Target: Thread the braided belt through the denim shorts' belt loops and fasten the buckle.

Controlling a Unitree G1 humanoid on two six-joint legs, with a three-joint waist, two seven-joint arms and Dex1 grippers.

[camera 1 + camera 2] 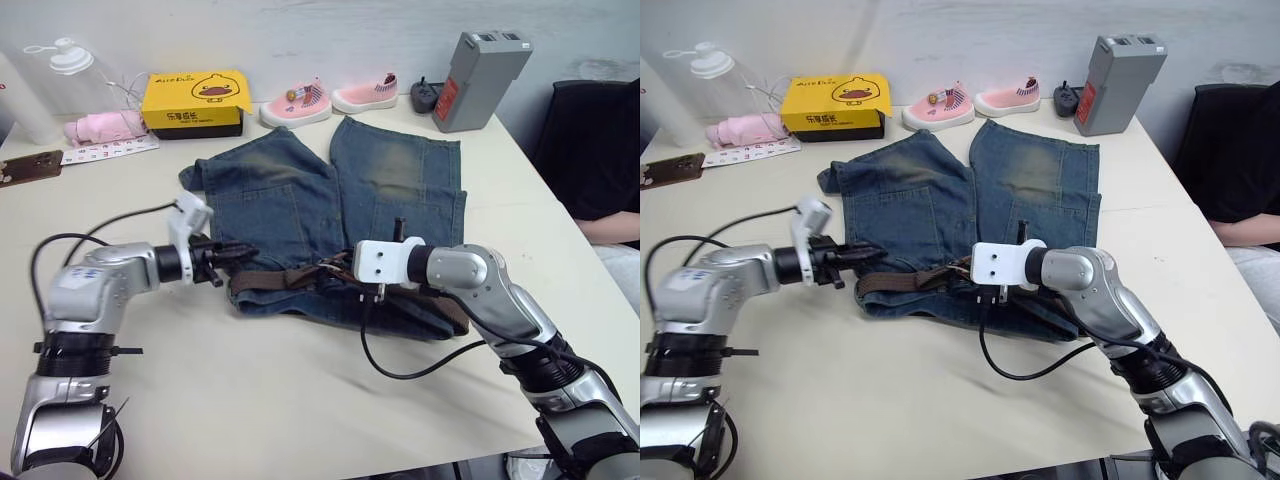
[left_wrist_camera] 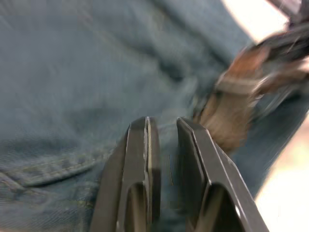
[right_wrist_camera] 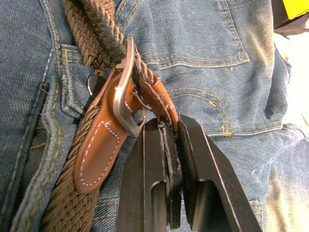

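The denim shorts (image 1: 300, 190) lie flat on the table, waistband toward me. The braided belt (image 1: 280, 278) runs along that waistband. My right gripper (image 3: 169, 123) is shut on the belt's tan leather end, right beside the metal buckle (image 3: 123, 104), over the middle of the waistband. The brown woven strap (image 3: 91, 29) passes through the buckle frame. My left gripper (image 1: 245, 254) hovers at the waistband's left end, close to the belt, with a narrow gap between its fingers (image 2: 145, 154) and nothing in it. I cannot pick out the belt loops with certainty.
At the back of the table are a yellow box (image 1: 195, 100), two pink shoes (image 1: 295, 105), a grey battery pack (image 1: 480, 80), a clear bottle (image 1: 60, 60) and a pink cloth (image 1: 100, 128). A phone (image 1: 30, 165) lies far left. A person's arm (image 1: 610, 228) rests at the right edge.
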